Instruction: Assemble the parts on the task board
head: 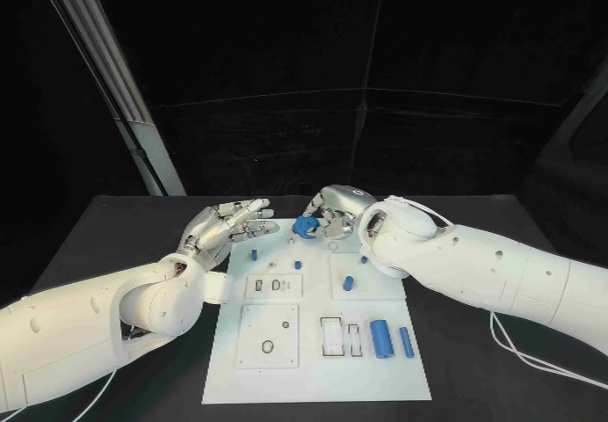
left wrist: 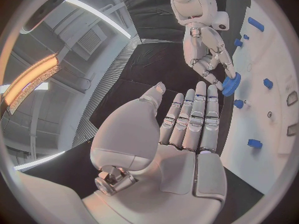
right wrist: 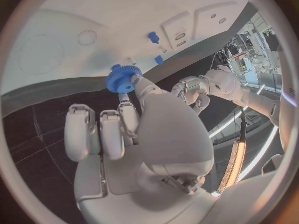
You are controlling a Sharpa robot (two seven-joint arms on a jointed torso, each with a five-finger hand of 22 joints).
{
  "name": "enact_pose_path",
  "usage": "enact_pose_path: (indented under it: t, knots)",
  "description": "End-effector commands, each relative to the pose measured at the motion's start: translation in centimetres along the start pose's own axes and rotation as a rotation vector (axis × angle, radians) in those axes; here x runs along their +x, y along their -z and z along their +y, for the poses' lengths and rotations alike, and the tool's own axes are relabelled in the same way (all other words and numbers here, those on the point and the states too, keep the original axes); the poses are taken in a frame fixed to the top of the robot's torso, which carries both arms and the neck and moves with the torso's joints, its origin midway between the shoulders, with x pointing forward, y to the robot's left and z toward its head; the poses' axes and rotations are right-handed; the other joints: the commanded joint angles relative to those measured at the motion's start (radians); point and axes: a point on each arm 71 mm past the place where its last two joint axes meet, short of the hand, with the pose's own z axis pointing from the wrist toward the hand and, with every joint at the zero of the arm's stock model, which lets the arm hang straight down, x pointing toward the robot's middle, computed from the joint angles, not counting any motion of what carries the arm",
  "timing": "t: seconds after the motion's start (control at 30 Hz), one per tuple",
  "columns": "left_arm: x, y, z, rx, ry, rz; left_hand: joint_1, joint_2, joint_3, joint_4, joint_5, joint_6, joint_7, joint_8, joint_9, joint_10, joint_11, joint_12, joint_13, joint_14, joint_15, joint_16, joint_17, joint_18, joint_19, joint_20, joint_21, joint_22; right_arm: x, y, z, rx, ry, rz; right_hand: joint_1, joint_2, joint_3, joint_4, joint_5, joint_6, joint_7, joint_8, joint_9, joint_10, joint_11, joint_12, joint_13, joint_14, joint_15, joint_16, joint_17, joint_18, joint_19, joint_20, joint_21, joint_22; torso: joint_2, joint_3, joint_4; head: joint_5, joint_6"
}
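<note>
Above board's far edge, right hand [head: 332, 217] pinching blue gear [head: 306, 228], toothed face boardward

Both arms wear smooth, glossy white shells, bulky and rounded, dotted with small dark screw holes. The left hand [head: 226, 225] and right hand [head: 332, 216] are silver metal, segmented, with pale fingertip pads. Thin white cables loop around the right wrist.

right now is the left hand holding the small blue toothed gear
No, the silver left hand is open with nothing in it, while the right hand pinches the small blue toothed gear at its fingertips.
</note>
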Motion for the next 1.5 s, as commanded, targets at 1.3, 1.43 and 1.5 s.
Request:
enact_pose_path:
  t: [1.3, 1.43, 1.5]
  knots:
    - [0.1, -0.2, 0.0, -0.002, 0.015, 0.012, 0.01, 0.004, 0.006, -0.007, 0.005, -0.012, 0.031, -0.003, -0.001, -0.009, -0.001, -0.007, -0.002, -0.005, 0.003, -0.007, -0.002, 0.014, 0.001, 0.004, -0.008, -0.002, 2.7, -2.8, 2.3, 0.015, 0.084, 0.082, -0.131, -0.066, -0.087, 0.039, -0.03, -0.043, 0.011, -0.067, 0.036, -0.063, 0.038, -0.116, -0.089, 0.061, 0.021, -0.022, 0.053, -0.009, -0.005, 0.022, -0.005, 0.022, 0.001, 0.0025, -0.0041, 0.014, -0.011]
    - [0.1, -0.2, 0.0, -0.003, 0.015, 0.012, 0.01, 0.004, 0.006, -0.007, 0.005, -0.012, 0.031, -0.003, -0.001, -0.01, -0.001, -0.007, -0.002, -0.005, 0.004, -0.008, -0.002, 0.014, 0.001, 0.005, -0.008, -0.002, 2.7, -2.8, 2.4, 0.013, 0.083, 0.082, -0.144, -0.064, -0.133, 0.06, -0.048, -0.093, 0.023, -0.066, 0.037, -0.085, 0.049, -0.153, -0.121, 0.058, 0.031, -0.03, 0.042, -0.007, -0.01, 0.032, -0.009, 0.014, 0.001, 0.0018, -0.0031, 0.014, -0.011]
    - [0.1, -0.2, 0.0, -0.004, 0.015, 0.012, 0.01, 0.004, 0.006, -0.007, 0.005, -0.012, 0.031, -0.003, -0.001, -0.01, -0.001, -0.007, -0.002, -0.005, 0.004, -0.008, -0.002, 0.014, 0.001, 0.005, -0.008, -0.002, 2.8, -2.8, 2.4, 0.012, 0.084, 0.09, -0.149, -0.059, -0.158, 0.074, -0.048, -0.108, 0.027, -0.066, 0.038, -0.093, 0.053, -0.165, -0.132, 0.056, 0.035, -0.035, 0.034, -0.006, -0.013, 0.036, -0.012, 0.009, 0.0, 0.0018, -0.0034, 0.016, -0.011]
